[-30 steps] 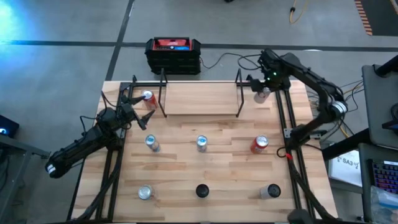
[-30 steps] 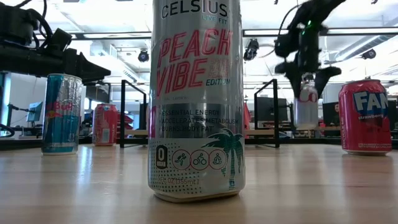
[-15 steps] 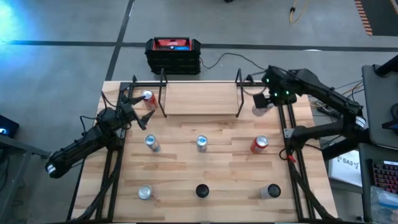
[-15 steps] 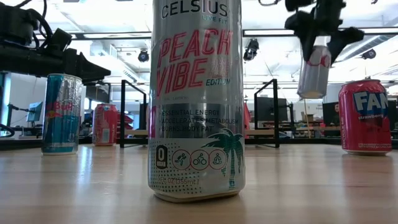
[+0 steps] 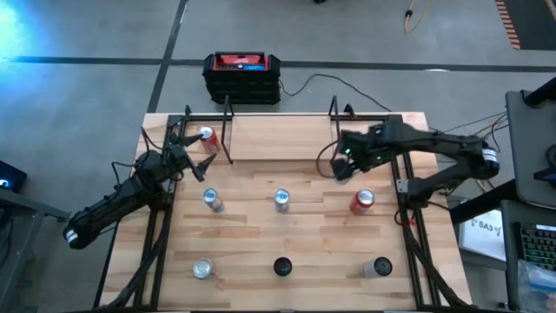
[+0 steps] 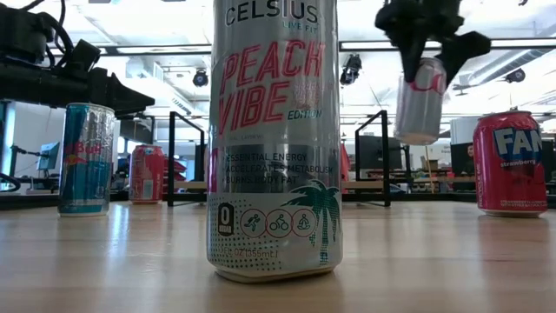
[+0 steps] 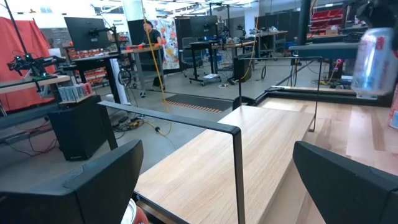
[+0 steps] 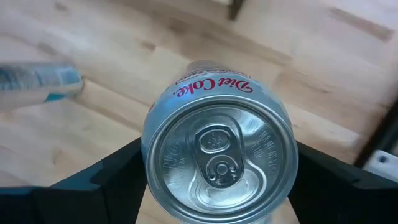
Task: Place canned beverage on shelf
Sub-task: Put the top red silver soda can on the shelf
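Note:
My right gripper point(image 5: 340, 167) is shut on a silver Diet Coke can point(image 6: 421, 100) in the air, just in front of the shelf's right upright point(image 5: 334, 130). The shelf point(image 5: 280, 137), a light-wood plank between thin black uprights, rests on the far middle of the table. In the left wrist view the can point(image 7: 373, 59) shows beyond the shelf plank point(image 7: 249, 155). My left gripper point(image 5: 184, 146) waits open and level at the far left. A red can point(image 5: 207, 136) stands on the table between it and the shelf's left upright. My right gripper pinches the Diet Coke can by its upper sides point(image 8: 152, 180), just under the top rim, one finger point(image 8: 118, 177) on each side. The fingers come from above, slanting down. The can hangs below them, lifted clear of the table and slightly tilted.
Cans stand on the table in two rows: two silver ones point(image 5: 211, 200) point(image 5: 281, 201) and a red one point(image 5: 362, 203) in the middle row, several more along the near edge point(image 5: 282, 266). A black-and-red box point(image 5: 242, 76) sits on the floor behind the table.
My right gripper has carried the Diet Coke can from the table's far right corner toward the left and near edges, rising a little and rolling its wrist. The can is now higher above the table, by the shelf's right end.

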Controlling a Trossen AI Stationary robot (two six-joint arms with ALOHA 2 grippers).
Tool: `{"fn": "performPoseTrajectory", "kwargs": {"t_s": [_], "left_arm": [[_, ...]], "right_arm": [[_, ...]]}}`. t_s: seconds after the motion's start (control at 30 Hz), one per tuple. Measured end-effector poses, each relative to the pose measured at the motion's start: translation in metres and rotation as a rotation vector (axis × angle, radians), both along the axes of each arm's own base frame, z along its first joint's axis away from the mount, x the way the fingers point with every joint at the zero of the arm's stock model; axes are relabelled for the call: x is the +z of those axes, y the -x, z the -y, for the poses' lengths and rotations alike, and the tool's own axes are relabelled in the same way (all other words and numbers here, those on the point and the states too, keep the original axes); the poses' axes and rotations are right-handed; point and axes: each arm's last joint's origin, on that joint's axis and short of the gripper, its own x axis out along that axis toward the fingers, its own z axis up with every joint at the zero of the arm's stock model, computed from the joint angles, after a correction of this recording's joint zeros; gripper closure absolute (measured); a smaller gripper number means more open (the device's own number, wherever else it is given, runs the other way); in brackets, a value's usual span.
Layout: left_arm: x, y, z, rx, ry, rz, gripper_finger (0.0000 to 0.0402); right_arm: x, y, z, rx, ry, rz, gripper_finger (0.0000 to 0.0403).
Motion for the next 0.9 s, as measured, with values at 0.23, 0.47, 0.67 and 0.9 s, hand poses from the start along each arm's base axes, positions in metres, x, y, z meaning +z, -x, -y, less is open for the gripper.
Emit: {"fn": "performPoseTrajectory", "kwargs": {"t_s": [0.23, 0.47, 0.67, 0.9], "left_arm": [[0.0, 0.0, 0.0, 0.0, 0.0, 0.0, 0.0003], [0.0, 0.0, 0.0, 0.0, 0.0, 0.0, 0.0003], [0.0, 0.0, 0.0, 0.0, 0.0, 0.0, 0.0003], [0.0, 0.0, 0.0, 0.0, 0.0, 0.0, 0.0003]], "right_arm": [[-0.014, -0.037, 0.0, 0.055, 0.022, 0.007, 0.0101], [-0.014, -0.067, 0.006, 0.104, 0.056, 0.016, 0.0101], [-0.002, -0.09, 0.022, 0.142, 0.095, 0.022, 0.0101], [0.005, -0.106, 0.052, 0.18, 0.093, -0.11, 0.0101]]}}
